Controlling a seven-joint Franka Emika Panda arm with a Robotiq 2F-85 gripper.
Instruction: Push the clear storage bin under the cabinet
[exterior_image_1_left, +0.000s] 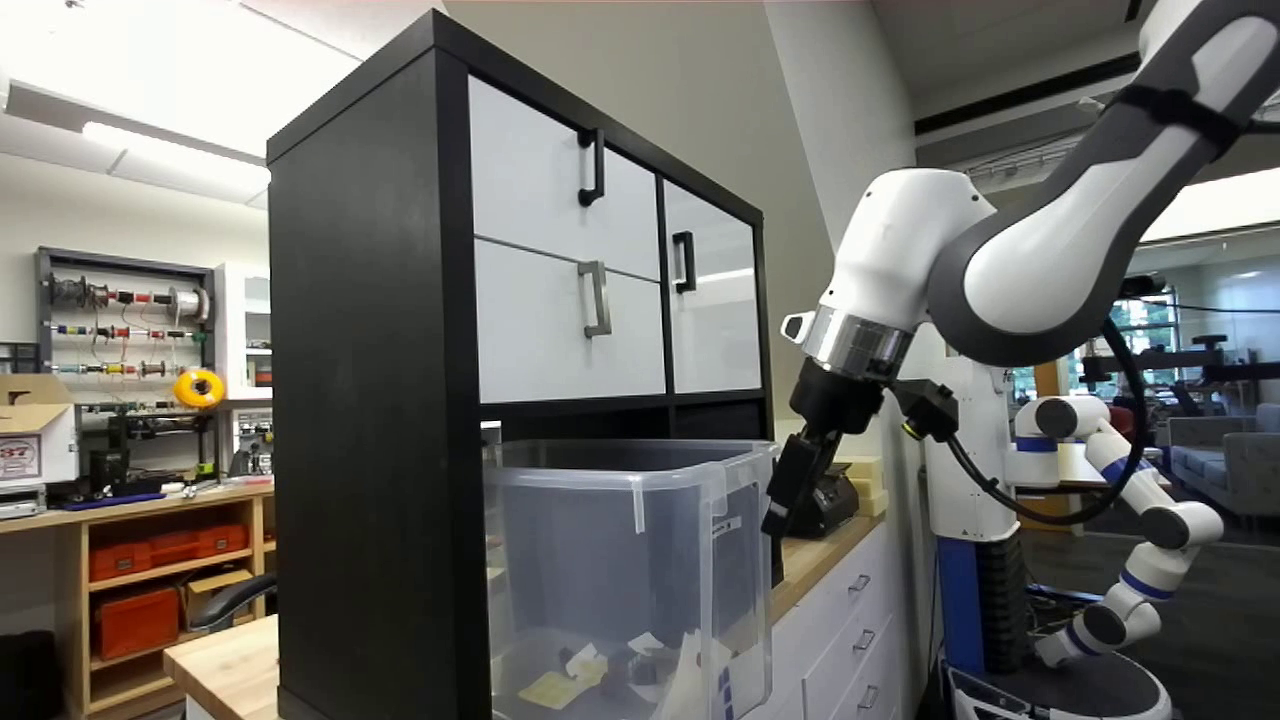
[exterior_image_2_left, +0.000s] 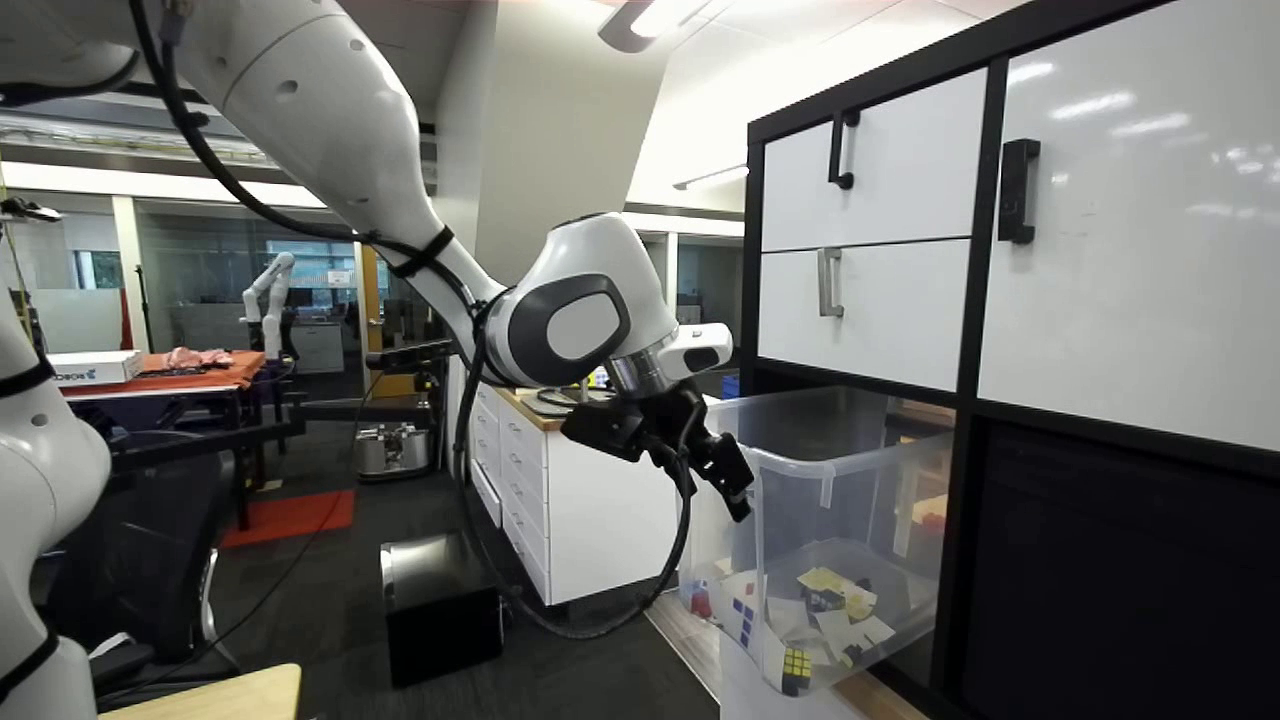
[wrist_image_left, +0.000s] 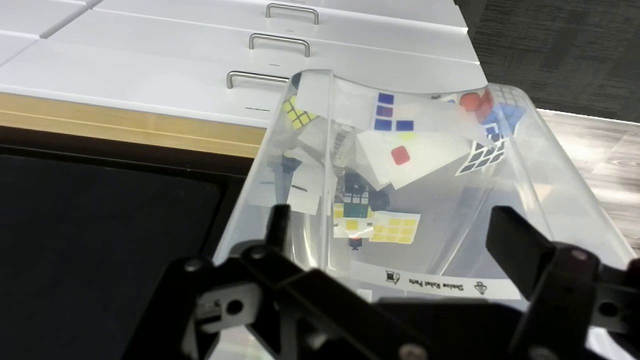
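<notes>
Our fingers (wrist_image_left: 517, 245) are wide apart, and the clear storage bin (exterior_image_1_left: 600, 565) pokes out of the low part of the cabinet (exterior_image_1_left: 370, 380), so we should push at its middle, slow and straight.

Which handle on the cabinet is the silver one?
The lower drawer handle, nearest the clear storage bin. It's silver; the upper drawer handle and the right-hand handle are black.

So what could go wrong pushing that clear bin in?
The clear bin juts out of the cabinet, so an off-centre push might twist it against the black frame. The tool is open, so its two fingers may press unevenly. The cable looping below it could snag.
</notes>
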